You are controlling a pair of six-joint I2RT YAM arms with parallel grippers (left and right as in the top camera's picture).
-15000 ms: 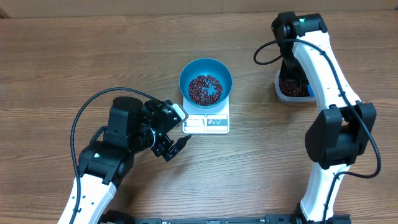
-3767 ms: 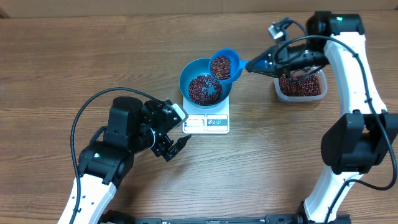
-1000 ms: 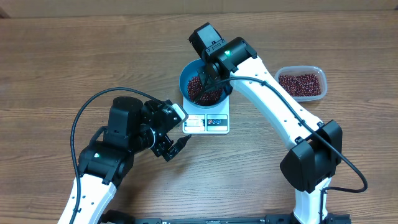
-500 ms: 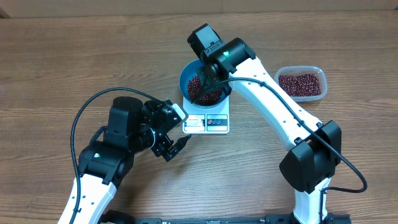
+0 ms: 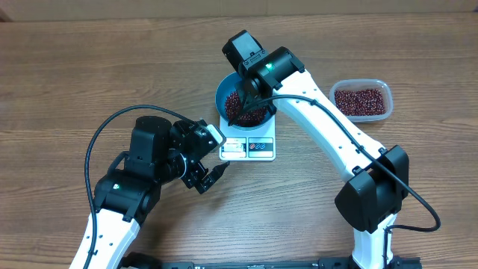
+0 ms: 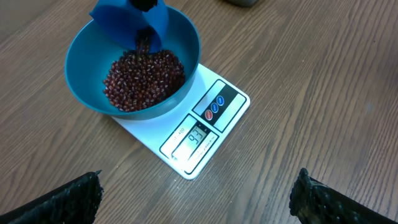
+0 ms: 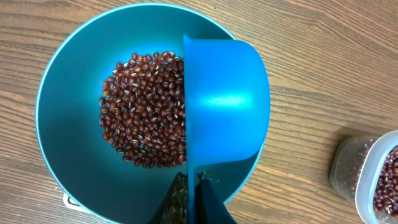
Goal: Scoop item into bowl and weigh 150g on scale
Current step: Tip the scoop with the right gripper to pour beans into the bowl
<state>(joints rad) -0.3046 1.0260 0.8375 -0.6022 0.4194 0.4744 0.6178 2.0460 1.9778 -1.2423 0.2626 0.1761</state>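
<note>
The blue bowl stands on the white scale, holding a heap of dark red-brown beans. My right gripper is shut on the handle of a small blue scoop, tipped on its side over the bowl, with beans at its mouth. The scale's display is lit. My left gripper hangs open over bare table, nearer than the scale, with nothing between its fingers.
A clear tub with more beans sits at the right of the bowl. My right arm stretches over the table from the lower right to the bowl. My left arm rests left of the scale.
The right wrist has shifted slightly left over the bowl in the last second. The left arm has not moved.
</note>
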